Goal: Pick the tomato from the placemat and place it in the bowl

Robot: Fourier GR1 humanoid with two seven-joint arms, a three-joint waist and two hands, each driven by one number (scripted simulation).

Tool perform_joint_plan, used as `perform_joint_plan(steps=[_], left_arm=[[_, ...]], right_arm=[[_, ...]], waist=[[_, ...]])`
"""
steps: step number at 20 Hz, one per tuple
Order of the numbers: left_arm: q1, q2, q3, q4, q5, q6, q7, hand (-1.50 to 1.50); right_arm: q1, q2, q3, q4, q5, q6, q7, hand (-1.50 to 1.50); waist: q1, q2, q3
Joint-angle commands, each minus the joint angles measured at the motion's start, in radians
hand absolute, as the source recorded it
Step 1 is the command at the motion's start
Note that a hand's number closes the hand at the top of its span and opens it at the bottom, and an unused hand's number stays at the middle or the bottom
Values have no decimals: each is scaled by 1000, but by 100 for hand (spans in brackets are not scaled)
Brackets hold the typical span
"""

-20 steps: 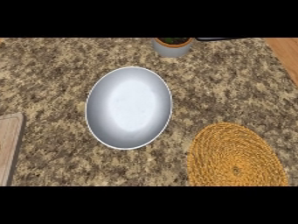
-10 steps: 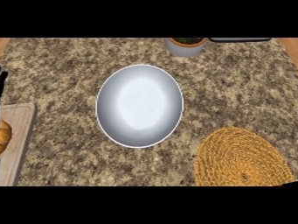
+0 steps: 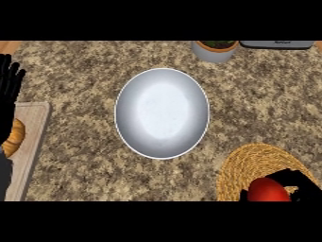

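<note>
Curling round the tomato [image 3: 266, 190], right robot hand [image 3: 299, 185] over the placemat [image 3: 250, 163]

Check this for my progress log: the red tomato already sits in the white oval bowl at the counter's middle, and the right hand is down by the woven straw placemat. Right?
Not quite. In the head view the white oval bowl holds nothing; the red tomato is held in the right hand, above the woven straw placemat at lower right. The right hand is over that placemat, gripping the tomato.
</note>
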Motion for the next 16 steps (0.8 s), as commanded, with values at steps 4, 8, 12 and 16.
perform_joint_plan(steps=[4,8,12,16], left_arm=[[-48,-11,-23,6,-11,10,17,0],[-78,-29,-37,45,-27,25,10,0],[-61,-17,-20,51,-18,13,-5,0],[-73,-21,-30,51,-17,3,-15,0]], right_arm=[[-318,4,173,55,134,110,377,150],[-530,4,160,243,92,83,519,150],[-650,4,115,440,91,56,582,150],[-692,3,52,562,29,-18,640,150]], waist=[[37,2,5],[31,7,9],[34,3,11],[33,4,13]])
